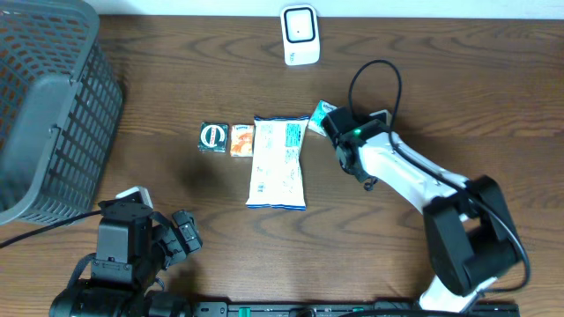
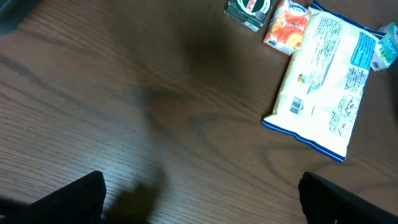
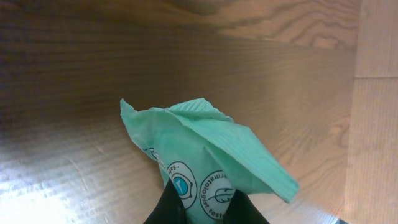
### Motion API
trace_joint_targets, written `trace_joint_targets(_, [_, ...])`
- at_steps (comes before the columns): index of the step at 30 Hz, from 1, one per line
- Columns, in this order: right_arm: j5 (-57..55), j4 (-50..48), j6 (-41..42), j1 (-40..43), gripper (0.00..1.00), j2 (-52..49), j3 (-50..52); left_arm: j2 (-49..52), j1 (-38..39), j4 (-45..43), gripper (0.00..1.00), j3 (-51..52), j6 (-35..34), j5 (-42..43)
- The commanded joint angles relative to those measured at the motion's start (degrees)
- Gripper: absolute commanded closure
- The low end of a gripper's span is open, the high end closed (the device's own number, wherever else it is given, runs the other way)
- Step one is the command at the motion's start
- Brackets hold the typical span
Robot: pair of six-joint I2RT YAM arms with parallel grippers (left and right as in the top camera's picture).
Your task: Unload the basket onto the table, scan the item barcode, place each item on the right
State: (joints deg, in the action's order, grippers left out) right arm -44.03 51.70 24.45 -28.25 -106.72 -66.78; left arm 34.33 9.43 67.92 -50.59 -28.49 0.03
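Mint-green packet (image 3: 205,149) w/ white round logos; white bag (image 1: 278,163), blue trim; orange carton (image 1: 242,139); grey lattice basket (image 1: 53,114); brown wood-grain table (image 1: 458,79).

Crinkly green plastic packet (image 3: 211,152), matt wood-grain table (image 1: 423,97)

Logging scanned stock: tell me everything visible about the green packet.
The green packet is a soft, crinkled mint pouch, film-like, with a ribbed sealed edge and round printed badges. The shut right end effector pinches its lower part. Overhead it is by the white bag's upper right corner; whether it touches the table is unclear.
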Motion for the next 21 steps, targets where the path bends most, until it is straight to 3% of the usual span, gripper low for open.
trace_joint_targets(1, [-2.99,-1.25,-1.18,-1.49,0.95,-3.30,0.42,-0.24,-0.13,0.17,0.02,0.13,0.11,-0.52])
trace_joint_targets(8, [1.90,-1.11,-1.36,-5.38,0.69,-5.77,0.31,-0.24,-0.13,0.17,0.03,0.13,0.11,-0.52])
trace_joint_targets(13, [10.78,2.54,-1.33,-9.70,0.34,-5.44,-2.99,-0.24,-0.13,0.17,0.02,0.13,0.11,-0.52])
trace_joint_targets(17, [17.64,7.54,-1.33,-11.98,0.25,-5.42,-8.96,-0.24,-0.13,0.17,0.02,0.13,0.11,-0.52])
trace_joint_targets(21, [21.31,13.27,-1.36,-12.24,0.25,-5.42,-15.15,-0.24,-0.13,0.17,0.02,0.13,0.11,-0.52])
